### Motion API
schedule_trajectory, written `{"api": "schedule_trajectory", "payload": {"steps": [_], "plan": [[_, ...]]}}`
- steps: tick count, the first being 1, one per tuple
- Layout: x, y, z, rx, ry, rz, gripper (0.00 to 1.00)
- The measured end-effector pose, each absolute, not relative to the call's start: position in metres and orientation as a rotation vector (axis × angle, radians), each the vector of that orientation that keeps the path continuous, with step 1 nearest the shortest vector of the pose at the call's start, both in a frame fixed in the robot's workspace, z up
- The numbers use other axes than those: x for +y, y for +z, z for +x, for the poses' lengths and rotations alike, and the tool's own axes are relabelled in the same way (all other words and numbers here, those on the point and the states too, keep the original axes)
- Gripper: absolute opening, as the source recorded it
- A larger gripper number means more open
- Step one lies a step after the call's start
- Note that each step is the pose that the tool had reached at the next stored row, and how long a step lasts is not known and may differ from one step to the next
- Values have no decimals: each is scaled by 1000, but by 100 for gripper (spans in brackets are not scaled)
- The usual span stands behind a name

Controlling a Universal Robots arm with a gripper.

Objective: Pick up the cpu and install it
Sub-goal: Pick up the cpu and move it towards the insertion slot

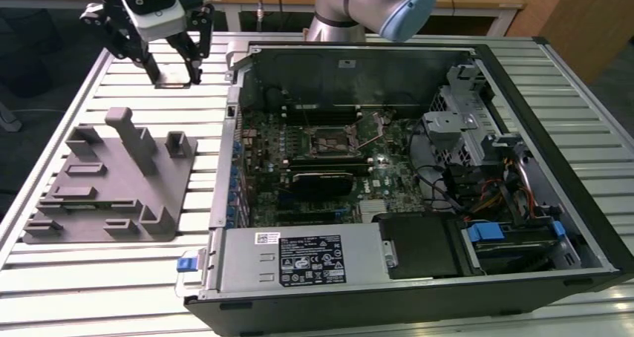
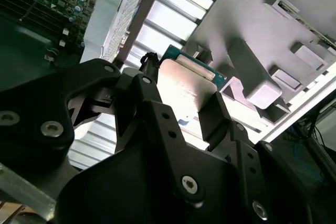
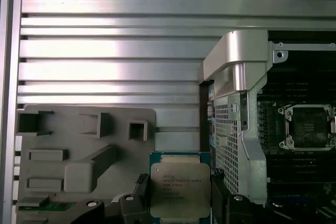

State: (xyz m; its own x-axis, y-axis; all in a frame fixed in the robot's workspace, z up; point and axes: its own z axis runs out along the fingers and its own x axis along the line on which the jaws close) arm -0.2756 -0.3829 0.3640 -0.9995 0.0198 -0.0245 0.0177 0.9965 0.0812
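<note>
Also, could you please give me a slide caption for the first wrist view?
Gripper holding the cpu over the slatted table, with the grey tray and open computer case nearby.

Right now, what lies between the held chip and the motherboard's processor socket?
The computer case's perforated metal wall stands between the cpu and the socket, as the first wrist view shows.

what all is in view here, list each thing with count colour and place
cpu: one, silvery top with green edge, between the fingers, beside the tray
tray: one, grey, on the table, exterior view's left of the case
case: one, black, open, on the table
motherboard: one, green, inside the case
table: one, silver, slatted, under everything
arm: one, silver and blue, beyond the case
gripper: one, black, shut on the cpu
</note>
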Motion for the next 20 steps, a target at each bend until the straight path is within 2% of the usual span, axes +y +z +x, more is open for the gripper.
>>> {"api": "schedule_trajectory", "payload": {"steps": [20], "plan": [[-381,364,-256,3114,126,29,55]]}}
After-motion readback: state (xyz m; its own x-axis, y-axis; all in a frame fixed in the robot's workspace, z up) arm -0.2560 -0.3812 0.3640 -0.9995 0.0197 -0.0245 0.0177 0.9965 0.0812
